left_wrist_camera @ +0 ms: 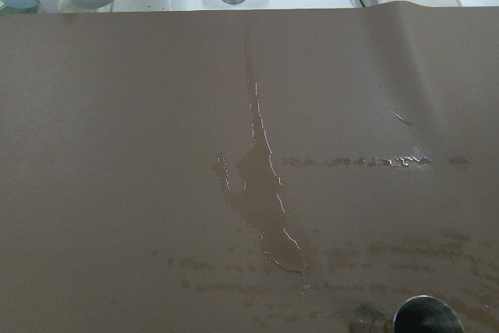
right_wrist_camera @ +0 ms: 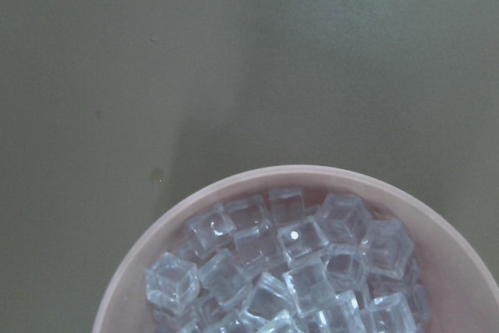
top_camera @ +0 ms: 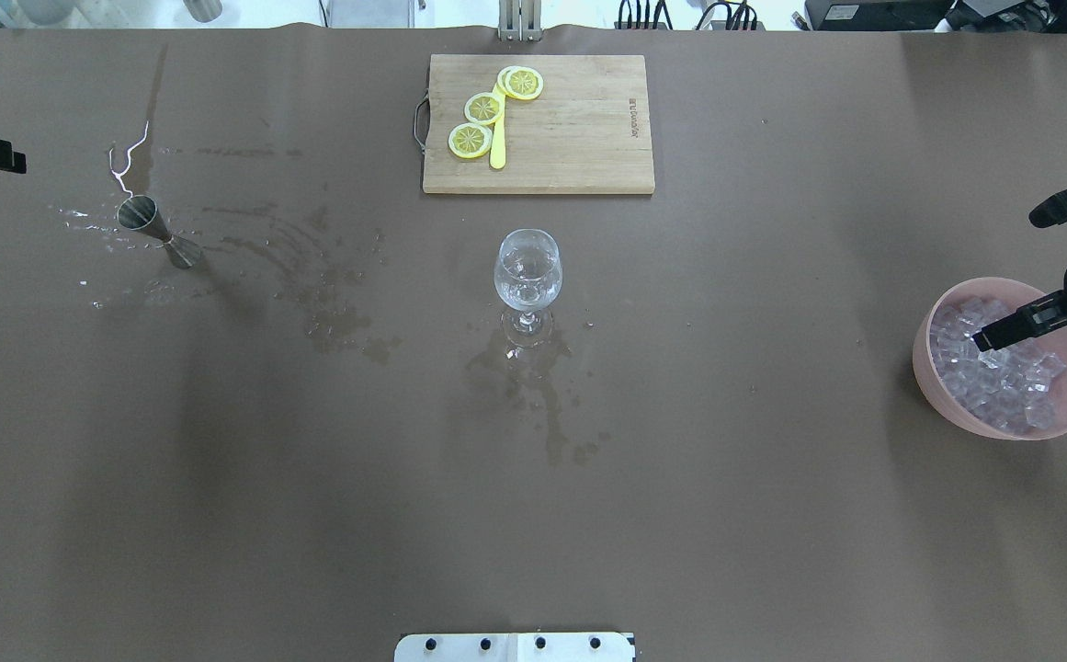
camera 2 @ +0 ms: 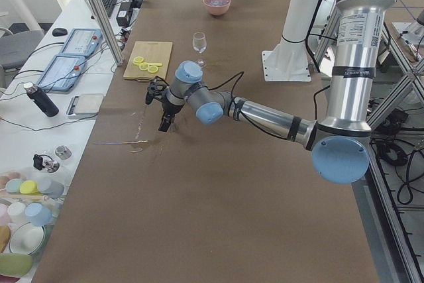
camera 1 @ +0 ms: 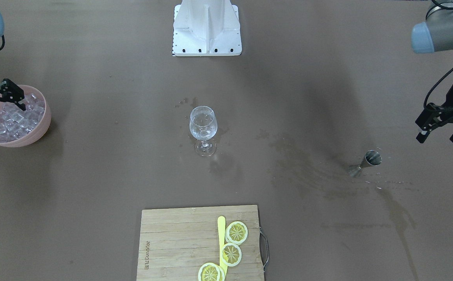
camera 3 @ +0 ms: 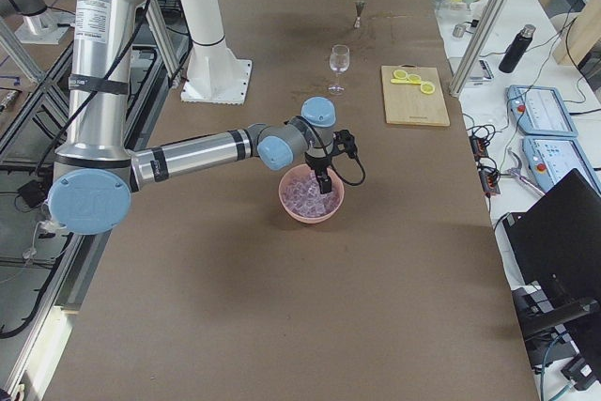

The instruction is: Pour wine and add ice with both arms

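1. The pink bowl (camera 1: 43,121) sits at the desk's end on the robot's right. It is heaped with the ice (camera 1: 13,121), clear cubes lying on one another.
2. My right tool (camera 1: 7,113) hangs over that bowl with its fingers spread and nothing between them. One fingertip is low over the cubes; I cannot tell whether it touches them.
3. The wine glass (camera 1: 203,125) stands upright mid-desk. I cannot tell whether any liquid is in it.
4. The steel jigger (camera 1: 366,164) stands upright toward the left end, amid wet streaks. I cannot make out what its cup holds.
5. My left tool (camera 1: 438,139) hangs above the desk near the jigger, apart from it, fingers spread and empty.
6. The wooden board (camera 1: 171,242) carries lemon slices (camera 1: 237,232) and a yellow stick (camera 1: 221,234). Lettering runs along one short edge, too small to read.
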Controlling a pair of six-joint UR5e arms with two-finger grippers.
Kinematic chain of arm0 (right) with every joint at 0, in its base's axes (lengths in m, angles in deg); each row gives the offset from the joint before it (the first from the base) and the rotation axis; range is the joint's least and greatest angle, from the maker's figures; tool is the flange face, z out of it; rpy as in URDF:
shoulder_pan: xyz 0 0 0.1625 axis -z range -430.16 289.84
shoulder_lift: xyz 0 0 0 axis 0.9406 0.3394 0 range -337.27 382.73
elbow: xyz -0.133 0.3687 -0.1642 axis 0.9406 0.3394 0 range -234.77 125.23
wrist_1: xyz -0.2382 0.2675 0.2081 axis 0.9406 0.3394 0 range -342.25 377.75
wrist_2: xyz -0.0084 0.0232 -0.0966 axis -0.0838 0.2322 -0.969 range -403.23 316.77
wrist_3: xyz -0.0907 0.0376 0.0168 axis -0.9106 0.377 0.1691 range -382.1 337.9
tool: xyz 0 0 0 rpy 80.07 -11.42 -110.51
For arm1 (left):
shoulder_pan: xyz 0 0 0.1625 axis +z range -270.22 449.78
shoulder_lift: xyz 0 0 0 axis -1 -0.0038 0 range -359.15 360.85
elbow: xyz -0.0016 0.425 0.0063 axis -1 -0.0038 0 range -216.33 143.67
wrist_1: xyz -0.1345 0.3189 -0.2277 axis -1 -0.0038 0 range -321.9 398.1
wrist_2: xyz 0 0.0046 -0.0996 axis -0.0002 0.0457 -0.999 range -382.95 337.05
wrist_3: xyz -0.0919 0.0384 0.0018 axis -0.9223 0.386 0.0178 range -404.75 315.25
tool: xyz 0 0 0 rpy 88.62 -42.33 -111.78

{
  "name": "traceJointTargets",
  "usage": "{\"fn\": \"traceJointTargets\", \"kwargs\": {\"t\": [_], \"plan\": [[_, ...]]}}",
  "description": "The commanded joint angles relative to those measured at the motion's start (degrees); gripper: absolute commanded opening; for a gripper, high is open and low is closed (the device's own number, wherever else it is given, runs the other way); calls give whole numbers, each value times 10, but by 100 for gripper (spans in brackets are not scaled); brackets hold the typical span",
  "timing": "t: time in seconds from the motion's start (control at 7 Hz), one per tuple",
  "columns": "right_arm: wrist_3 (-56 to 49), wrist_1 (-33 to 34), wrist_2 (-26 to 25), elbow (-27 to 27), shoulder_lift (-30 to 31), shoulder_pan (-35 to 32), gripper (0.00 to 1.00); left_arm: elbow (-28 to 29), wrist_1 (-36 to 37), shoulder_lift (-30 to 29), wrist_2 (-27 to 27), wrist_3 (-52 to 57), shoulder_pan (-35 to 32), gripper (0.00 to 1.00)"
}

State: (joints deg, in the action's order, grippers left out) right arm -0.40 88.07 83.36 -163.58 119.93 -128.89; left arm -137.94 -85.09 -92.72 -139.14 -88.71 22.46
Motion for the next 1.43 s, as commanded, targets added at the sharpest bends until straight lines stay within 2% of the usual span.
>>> {"fn": "traceJointTargets", "kwargs": {"t": [0.0, 0.57, 1.14, 1.29], "plan": [[1, 0, -13, 7, -1, 16, 86, 1, 1, 0, 0, 0, 0, 99], [1, 0, -13, 18, -5, 20, 74, 1, 2, -5, 0, -1, 0, 99], [1, 7, -11, 22, -10, 27, 72, 1, 2, -7, 0, -1, 0, 99], [1, 9, -8, 22, -10, 27, 68, 0, 2, -7, -1, -1, -1, 99]]}}
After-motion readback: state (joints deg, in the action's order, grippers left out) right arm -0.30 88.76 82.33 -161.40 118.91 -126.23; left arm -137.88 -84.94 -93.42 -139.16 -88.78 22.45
